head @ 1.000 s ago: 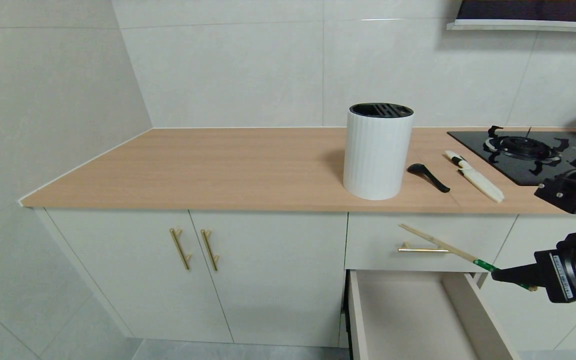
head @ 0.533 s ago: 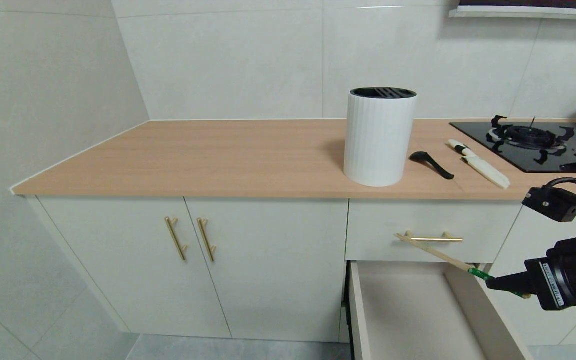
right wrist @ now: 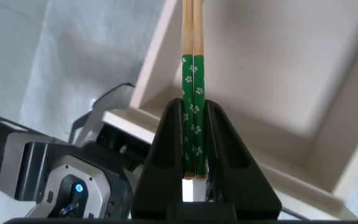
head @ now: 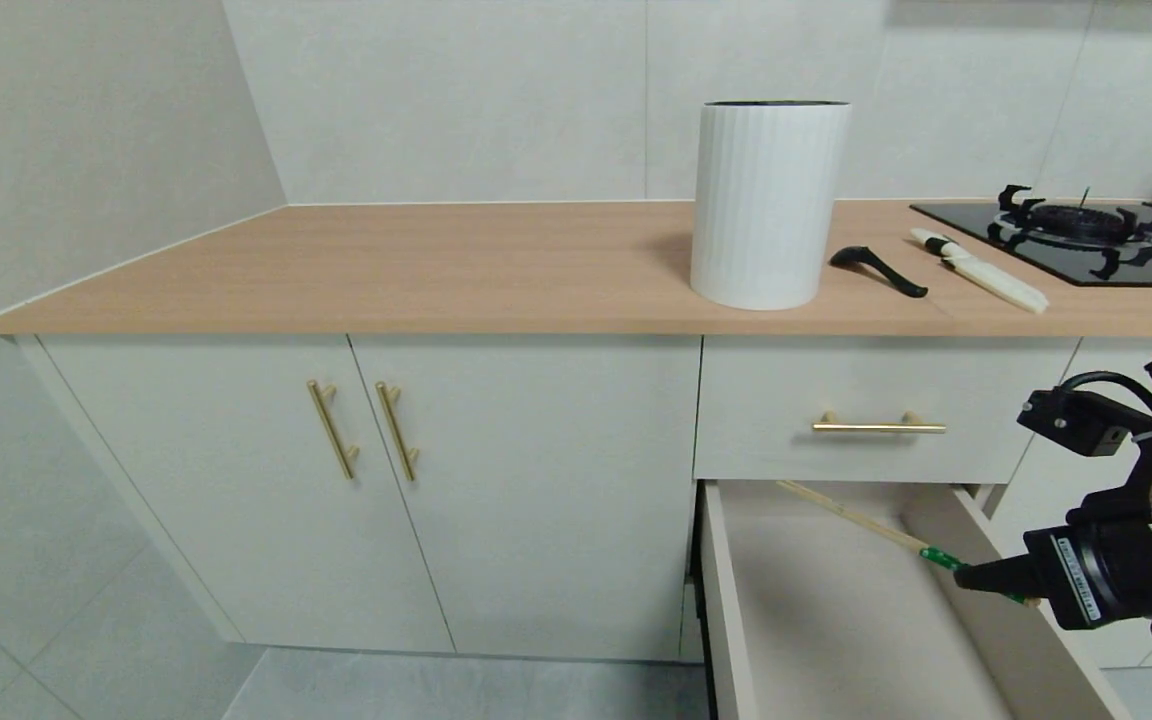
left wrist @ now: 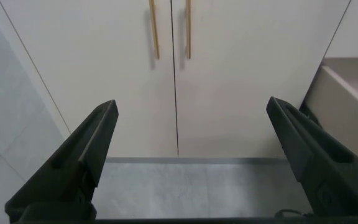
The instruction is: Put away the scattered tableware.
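Observation:
My right gripper [head: 986,583] is shut on a pair of bamboo chopsticks [head: 851,517] with green flowered ends [right wrist: 191,99]. It holds them over the open lower drawer [head: 836,620], tips pointing toward the drawer's back left. A black spoon [head: 876,268] and a white knife [head: 981,273] lie on the wooden counter [head: 386,270], right of a white ribbed holder [head: 768,203]. My left gripper [left wrist: 185,162] is open, low before the cabinet doors [left wrist: 173,56], holding nothing.
A black gas hob [head: 1086,235] sits at the counter's far right. A shut drawer with a gold handle [head: 878,427] is above the open one. Two cabinet doors with gold handles [head: 361,428] stand to the left. Grey floor tiles [left wrist: 185,193] lie below.
The head camera has dropped, so the counter appears higher. My right gripper has lowered the chopsticks from in front of the upper drawer's handle into the open drawer's mouth.

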